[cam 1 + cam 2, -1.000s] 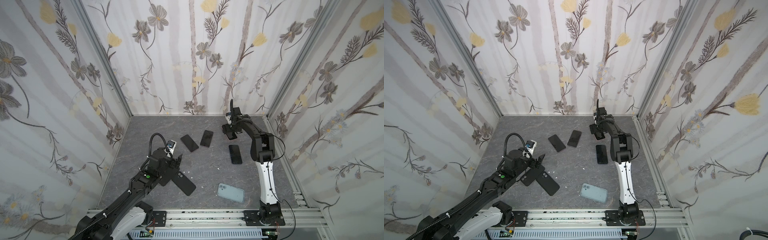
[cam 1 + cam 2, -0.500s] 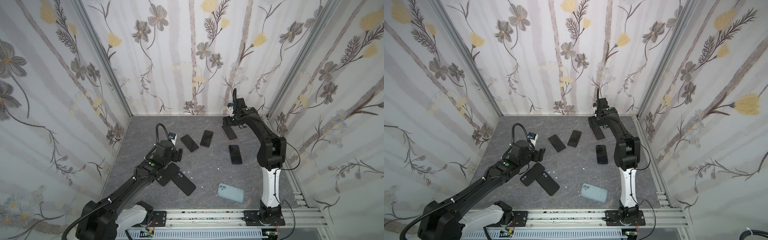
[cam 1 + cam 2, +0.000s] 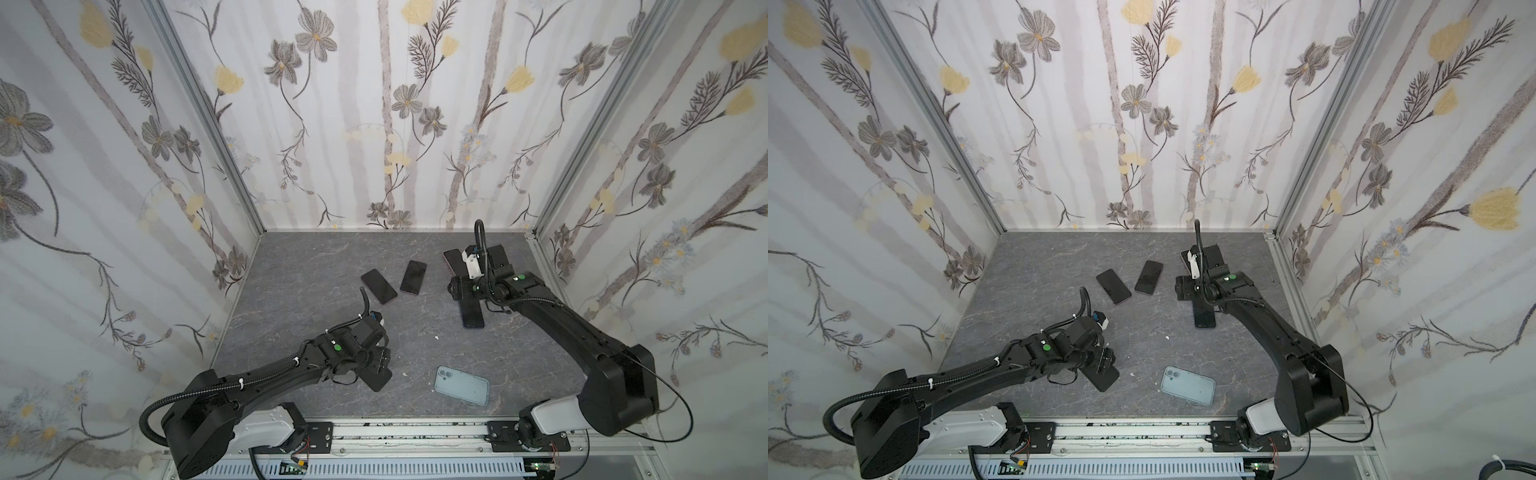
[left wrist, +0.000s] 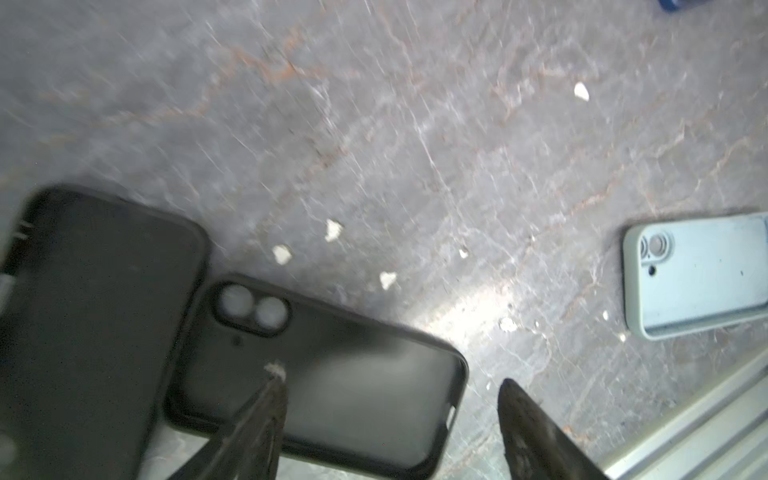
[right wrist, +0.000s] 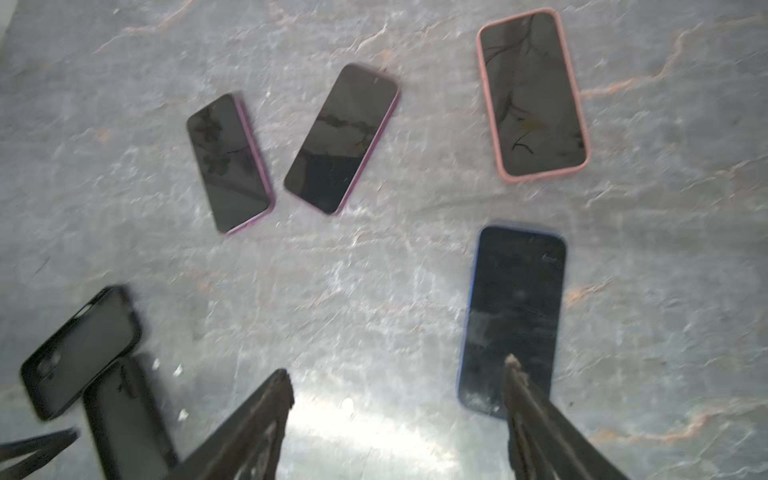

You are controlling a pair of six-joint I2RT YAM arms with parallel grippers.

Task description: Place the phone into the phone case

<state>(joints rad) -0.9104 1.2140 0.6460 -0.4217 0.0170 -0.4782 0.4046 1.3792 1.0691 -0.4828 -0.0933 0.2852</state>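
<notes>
A dark phone with a blue edge (image 5: 515,316) lies screen up at the right middle of the grey table (image 3: 471,318). My right gripper (image 5: 397,368) hovers open above its near end, one fingertip (image 5: 512,365) over the screen; in a top view the gripper (image 3: 457,289) hides the phone's far end. Two black phone cases lie side by side at the front left, one showing its camera cutout (image 4: 332,374), the other (image 4: 95,332) beside it. My left gripper (image 4: 390,376) is open just above the cutout case, holding nothing, and covers most of both cases (image 3: 376,379) from above.
Two phones with purple edges (image 3: 378,286) (image 3: 413,277) lie mid-table. A phone in a pink case (image 5: 534,95) sits at the back right. A light blue case (image 3: 461,385) lies open side up near the front rail (image 3: 415,428). White crumbs (image 4: 332,230) dot the surface.
My left gripper came forward and right, down over the black cases. My right gripper drew back from the pink-cased phone to above the blue-edged phone. No object has shifted.
</notes>
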